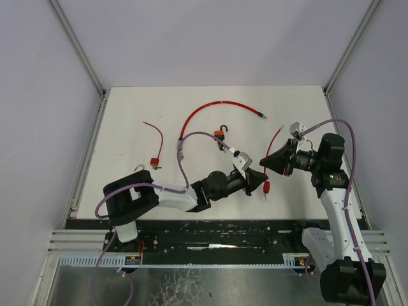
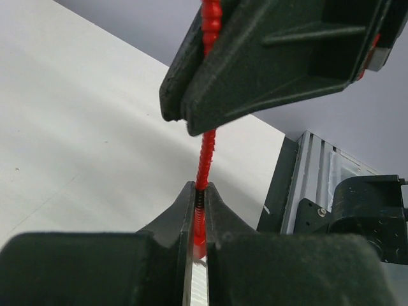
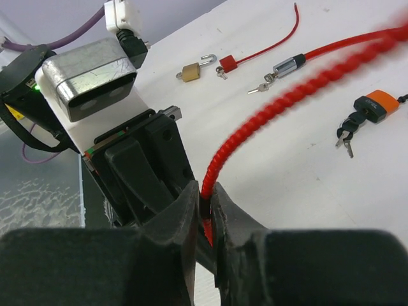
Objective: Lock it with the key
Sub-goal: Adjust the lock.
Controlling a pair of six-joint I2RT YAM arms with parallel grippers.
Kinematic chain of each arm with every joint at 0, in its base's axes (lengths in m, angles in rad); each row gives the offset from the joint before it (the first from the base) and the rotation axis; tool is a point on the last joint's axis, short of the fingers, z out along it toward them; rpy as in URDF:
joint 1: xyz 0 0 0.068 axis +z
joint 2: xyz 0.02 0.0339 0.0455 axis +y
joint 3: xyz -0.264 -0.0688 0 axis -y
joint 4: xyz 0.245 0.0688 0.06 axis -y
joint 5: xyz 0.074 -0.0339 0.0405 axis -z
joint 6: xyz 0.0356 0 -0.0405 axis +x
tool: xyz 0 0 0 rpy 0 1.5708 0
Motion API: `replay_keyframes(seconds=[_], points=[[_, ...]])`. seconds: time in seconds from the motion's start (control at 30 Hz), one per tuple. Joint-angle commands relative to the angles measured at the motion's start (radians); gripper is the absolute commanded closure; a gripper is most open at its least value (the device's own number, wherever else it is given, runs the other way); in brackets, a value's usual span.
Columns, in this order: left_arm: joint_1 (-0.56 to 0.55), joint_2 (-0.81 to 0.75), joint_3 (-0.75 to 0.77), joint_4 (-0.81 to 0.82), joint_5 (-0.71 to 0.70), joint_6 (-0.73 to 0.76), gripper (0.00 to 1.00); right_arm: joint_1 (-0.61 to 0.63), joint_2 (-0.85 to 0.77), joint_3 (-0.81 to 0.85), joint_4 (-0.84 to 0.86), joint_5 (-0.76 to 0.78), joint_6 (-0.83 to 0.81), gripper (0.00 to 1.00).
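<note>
The white bench (image 1: 127, 127) carries an orange padlock (image 1: 220, 133). Just right of that padlock, the left fingers (image 2: 194, 201) clamp tight on a ribbed red cable (image 2: 205, 153) held off the bench. The right fingers (image 3: 197, 194) pinch the same cable just above. Small keys (image 3: 344, 137) lie against the padlock.

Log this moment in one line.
left hand: shut on red cable | right hand: shut on red cable | brass padlock: on table, shackle open
</note>
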Motion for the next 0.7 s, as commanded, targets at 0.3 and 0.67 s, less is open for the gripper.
replay_keyframes(seconds=[0.3,0.67], points=[[0.151,-0.233,-0.019,-0.256,0.292,-0.149,1.0,-0.004,-0.054,0.143,-0.396,0.17,-0.389,0.41],[0.294,-0.395,0.097,-0.807,0.591,-0.116,1.0,-0.004,-0.157,0.189,-0.69,0.085,-0.863,0.39]])
